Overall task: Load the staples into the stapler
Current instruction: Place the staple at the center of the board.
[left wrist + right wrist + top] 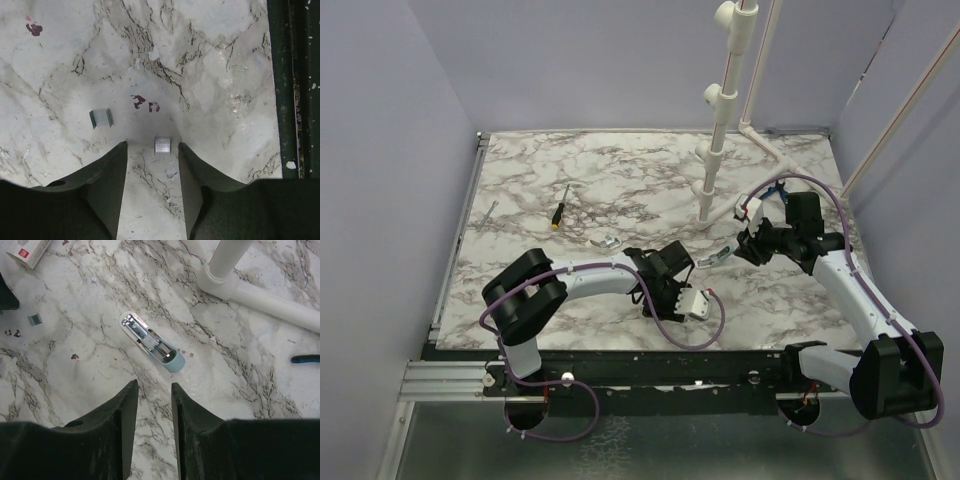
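The stapler (152,343) lies on the marble table, white with a light blue end, its metal channel facing up. It sits just ahead of my right gripper (152,385), which is open and empty; in the top view the stapler (716,257) lies left of that gripper (748,246). A short silvery strip of staples (163,145) rests on the table at the tips of my left gripper (152,146), which is open and not touching it. A second strip of staples (101,118) lies further back. The left gripper (670,280) hovers near the table's front middle.
A small white box (698,303) lies by the left gripper. A white pipe stand (720,130) rises at the back, its base (235,275) beyond the stapler. Blue-handled pliers (306,358) lie to the right, a screwdriver (559,213) at the left. The table's black front rail (295,90) is close.
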Controlling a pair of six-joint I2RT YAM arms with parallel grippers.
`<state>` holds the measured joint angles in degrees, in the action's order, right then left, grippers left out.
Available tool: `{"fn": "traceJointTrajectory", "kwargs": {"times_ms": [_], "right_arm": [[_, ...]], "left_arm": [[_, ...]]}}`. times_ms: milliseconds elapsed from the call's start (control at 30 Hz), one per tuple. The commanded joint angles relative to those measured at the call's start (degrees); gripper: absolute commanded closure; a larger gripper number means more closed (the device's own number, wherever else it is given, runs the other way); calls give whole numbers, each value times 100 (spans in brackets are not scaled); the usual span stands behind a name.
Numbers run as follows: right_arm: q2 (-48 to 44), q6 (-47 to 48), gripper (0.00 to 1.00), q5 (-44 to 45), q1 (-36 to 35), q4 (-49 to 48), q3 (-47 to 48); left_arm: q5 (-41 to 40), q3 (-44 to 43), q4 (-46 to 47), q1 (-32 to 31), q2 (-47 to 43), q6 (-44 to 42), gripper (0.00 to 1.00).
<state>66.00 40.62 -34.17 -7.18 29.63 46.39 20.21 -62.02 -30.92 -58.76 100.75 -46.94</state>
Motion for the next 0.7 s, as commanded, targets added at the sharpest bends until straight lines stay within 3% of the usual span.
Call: {"fn": "traceJointTrajectory", "kwargs": {"times_ms": [0,133,333,667], "right_arm": [[-8,86,63,86,-26,-39,-95],[7,84,63,86,-27,-37,-95],[28,86,63,91,-21,-27,-88],[29,86,63,95,-21,-37,-91]], "left_arm": [[309,170,51,102,-193,-170,52],[461,374,52,242,-330,-432,54],[602,434,91,382,-249,-512,64],[822,574,277,383,-240,-290,61]]}}
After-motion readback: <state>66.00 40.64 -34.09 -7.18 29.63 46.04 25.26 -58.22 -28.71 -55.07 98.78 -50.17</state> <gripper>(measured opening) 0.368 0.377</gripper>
